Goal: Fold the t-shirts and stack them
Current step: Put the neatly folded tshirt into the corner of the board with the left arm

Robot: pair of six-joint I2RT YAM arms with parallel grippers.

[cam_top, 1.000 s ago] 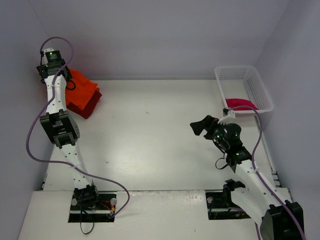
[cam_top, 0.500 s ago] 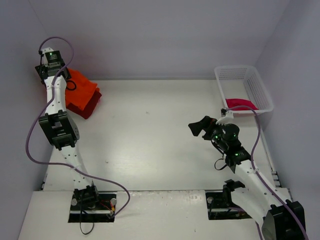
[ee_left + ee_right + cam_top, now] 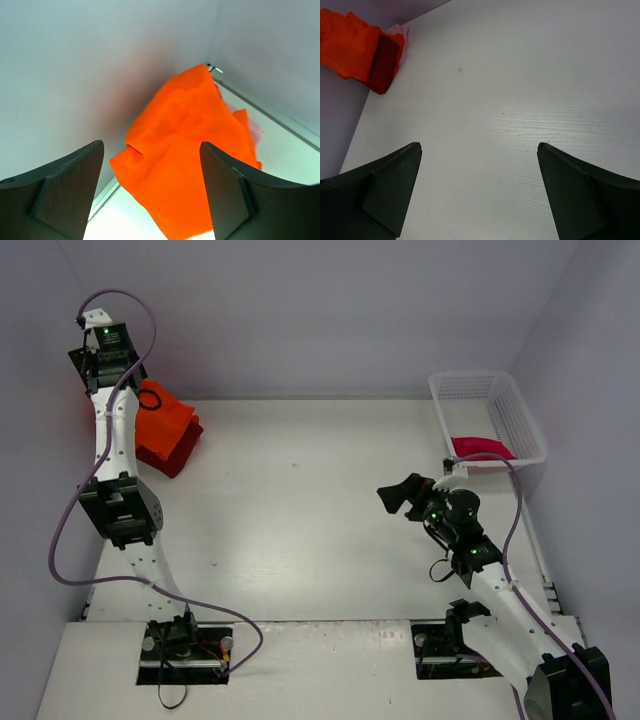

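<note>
- The left gripper [image 3: 150, 150] is hovering over the orange shirt [image 3: 190, 165] in the far left corner. Its jaws are spread wide and are gripping nothing.
- Neither of its fingers [image 3: 65, 190] is touching the cloth.
- The orange shirt is lying in a loosely folded heap on top of the dark red shirt [image 3: 182, 452]. Its left edge is sitting just beside the left wall [image 3: 75, 75].
- The dark red shirt is showing along the near and right edges of the orange one, and both are resting on the table [image 3: 300, 510].
- The left arm [image 3: 110, 440] is stretching up along the left edge of the table, with a purple cable [image 3: 58, 530] looping beside it.
- The right gripper [image 3: 479, 147] is hanging over the right half of the table, well apart from the stack. Its jaws are released and holding nothing, and it is pointing toward the far left.
- The pink shirt [image 3: 482, 447] is lying bunched in the near end of the basket [image 3: 470, 388].
- The basket is sitting at the far right corner of the table, beyond the right gripper.
</note>
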